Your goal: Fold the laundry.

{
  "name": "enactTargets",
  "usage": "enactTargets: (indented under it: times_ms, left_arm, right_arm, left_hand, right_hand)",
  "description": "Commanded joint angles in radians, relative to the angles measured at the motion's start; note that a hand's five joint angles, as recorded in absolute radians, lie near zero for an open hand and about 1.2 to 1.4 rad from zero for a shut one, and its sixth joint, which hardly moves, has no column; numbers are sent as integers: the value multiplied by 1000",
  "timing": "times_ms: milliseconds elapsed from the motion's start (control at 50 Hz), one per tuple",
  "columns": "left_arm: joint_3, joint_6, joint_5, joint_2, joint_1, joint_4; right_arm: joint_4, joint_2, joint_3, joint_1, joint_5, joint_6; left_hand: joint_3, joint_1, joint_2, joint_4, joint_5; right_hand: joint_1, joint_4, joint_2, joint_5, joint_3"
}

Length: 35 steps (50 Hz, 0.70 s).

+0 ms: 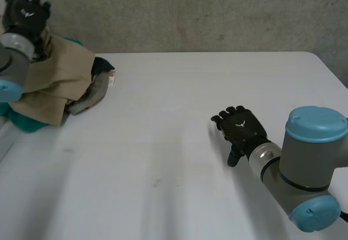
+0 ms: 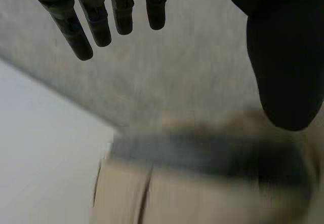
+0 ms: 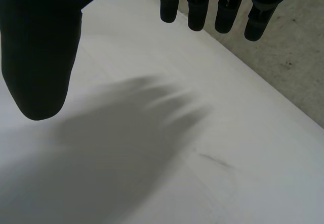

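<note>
We judge nothing picked yet: our left hand point(image 1: 24, 13), spread and empty, hovers over the pile point(image 1: 81, 96); our right hand point(image 1: 242, 128) is spread over the desk point(image 1: 174, 158). Next, probably: grasp the tan cloth point(image 1: 62, 69).

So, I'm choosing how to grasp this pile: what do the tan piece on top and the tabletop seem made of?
The tan cloth looks like soft, matte woven fabric, perhaps cotton: it drapes in loose folds over the other clothes. The table looks like hard, smooth white board, maybe laminate: flat, faintly glossy, with small scuffs.
</note>
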Motion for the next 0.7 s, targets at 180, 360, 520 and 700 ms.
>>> enactTargets:
  times_ms: [180,360,520,700]
  left_arm:
    - [-12,74,137,-186,139,38]
    - [-12,71,85,-142,111,115]
    - [-94,-60,55,102,24,274]
    - [-241,-324,169,325,-176,339]
  right_arm:
    - [1,38,-1,28,4,-39]
    - [1,34,2,22,4,-39]
    - [-5,0,-8,1,3,-33]
    - [-3,-86,-68,-71,-2,16]
  left_hand:
    - [-35,-18,-30,-29,-47]
    - [1186,1204,1192,1193,1175]
    - [1186,1204,1192,1193,1175]
    - [1186,1204,1192,1193,1175]
  right_hand:
    - [-50,-32,-29,-41,-31]
    - [-50,-32,-29,-41,-31]
    - [-50,-32,-29,-41,-31]
    - [-50,-32,-29,-41,-31]
